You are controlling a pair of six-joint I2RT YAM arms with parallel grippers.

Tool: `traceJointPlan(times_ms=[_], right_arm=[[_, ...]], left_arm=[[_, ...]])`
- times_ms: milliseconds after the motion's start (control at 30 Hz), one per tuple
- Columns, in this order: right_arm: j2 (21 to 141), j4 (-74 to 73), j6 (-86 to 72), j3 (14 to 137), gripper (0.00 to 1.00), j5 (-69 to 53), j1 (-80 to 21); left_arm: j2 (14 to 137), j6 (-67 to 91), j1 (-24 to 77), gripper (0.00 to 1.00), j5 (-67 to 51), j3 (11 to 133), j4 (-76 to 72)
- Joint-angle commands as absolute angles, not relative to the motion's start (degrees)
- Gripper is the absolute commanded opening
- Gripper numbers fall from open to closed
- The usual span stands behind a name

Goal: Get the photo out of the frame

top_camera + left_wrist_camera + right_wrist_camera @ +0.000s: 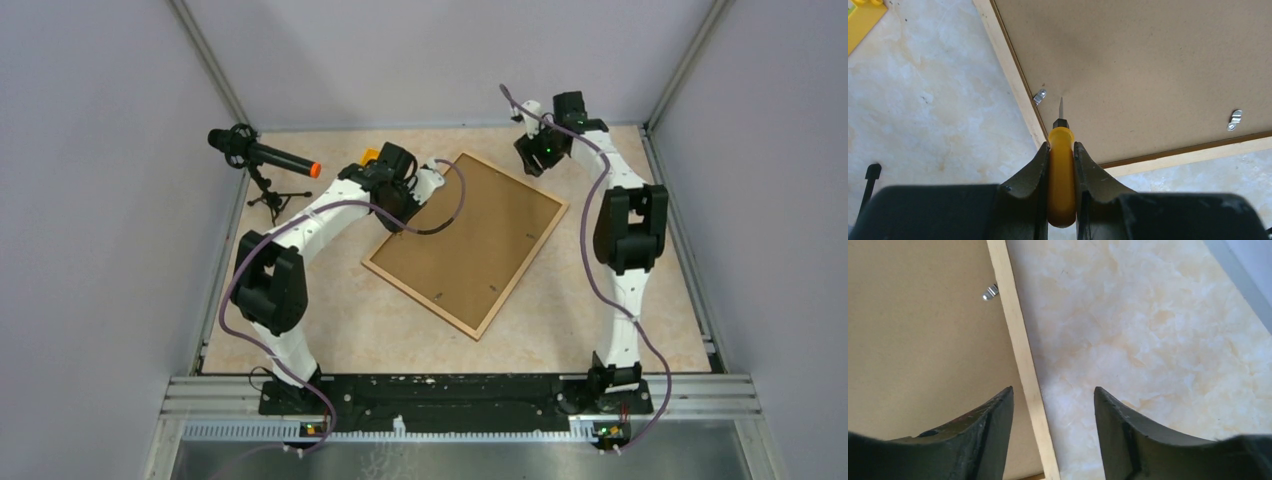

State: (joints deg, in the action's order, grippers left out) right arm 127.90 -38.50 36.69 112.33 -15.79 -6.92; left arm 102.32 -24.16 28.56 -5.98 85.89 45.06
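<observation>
on the pale marbled worktop (560, 310) lies the large brown wood-rimmed frame (466, 243), fibreboard back up, photo presumably hidden beneath. left gripper (1061, 147) clenches a yellow-handled screwdriver (1061, 172) beside the frame's silver tab (1039, 95); right gripper (1053, 395) gapes, empty. unfastening stage: next, likely lever that tab aside.

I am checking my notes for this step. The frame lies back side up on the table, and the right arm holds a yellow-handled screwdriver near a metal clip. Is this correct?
Not the right arm: the left arm holds the yellow-handled screwdriver in its jaws, as the left wrist view shows. The frame does lie back side up on the table, the tip near a metal clip.
</observation>
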Motion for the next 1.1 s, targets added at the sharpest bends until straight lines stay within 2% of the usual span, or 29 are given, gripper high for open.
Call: traceJointPlan(times_ms=[0, 233, 433, 733, 1067], right_arm=[[119.3, -38.1, 26.5, 110.3, 0.61, -20.0, -5.8], [96.3, -36.5, 31.6, 81.8, 0.64, -39.6, -5.7], [83.5, -36.9, 43.1, 63.9, 0.66, -40.8, -8.2], [83.9, -32.9, 36.3, 57.1, 0.62, -30.7, -14.1], [91.6, -31.1, 33.4, 56.8, 0.57, -23.9, -16.1]], left_arm=[[98.1, -26.7, 28.5, 0.0, -2.8, 84.1, 43.8], [97.7, -28.0, 28.5, 0.0, -2.5, 85.2, 43.5], [100.1, -29.9, 28.5, 0.0, -1.9, 87.6, 44.4], [103.1, -33.8, 29.3, 0.0, -0.5, 90.7, 44.9], [104.5, -34.8, 30.4, 0.0, 1.8, 89.0, 42.3]])
